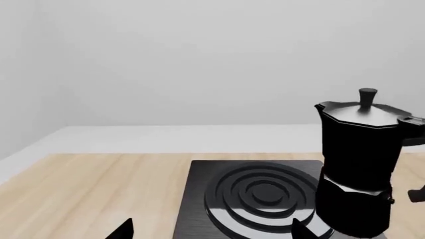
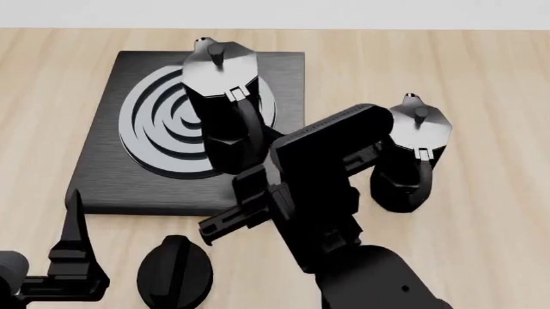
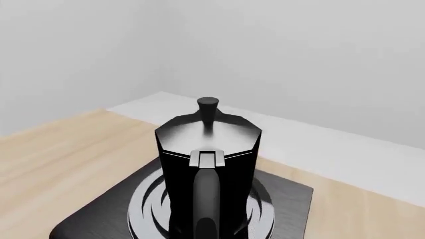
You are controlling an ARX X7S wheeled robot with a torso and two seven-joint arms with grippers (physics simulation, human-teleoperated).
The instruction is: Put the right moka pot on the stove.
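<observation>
The right moka pot (image 2: 221, 96), black and faceted with a silvery lid and a black knob, is upright over the right side of the burner rings of the stove (image 2: 103, 167). Whether its base touches the rings I cannot tell. My right gripper (image 2: 256, 161) reaches its curved handle from the near side and seems shut on it. In the right wrist view the pot (image 3: 206, 149) fills the centre above the stove (image 3: 292, 199), handle toward the camera, and my fingertips are hidden. My left gripper (image 1: 212, 231) is open and empty, low at the stove's (image 1: 199, 199) near-left corner, with the pot (image 1: 355, 164) off to one side.
A second, identical moka pot (image 2: 411, 154) stands on the wooden table to the right of the stove, close beside my right forearm. A round black knob (image 2: 174, 270) lies in front of the stove, next to my left gripper (image 2: 73, 244). A white wall rises behind the table.
</observation>
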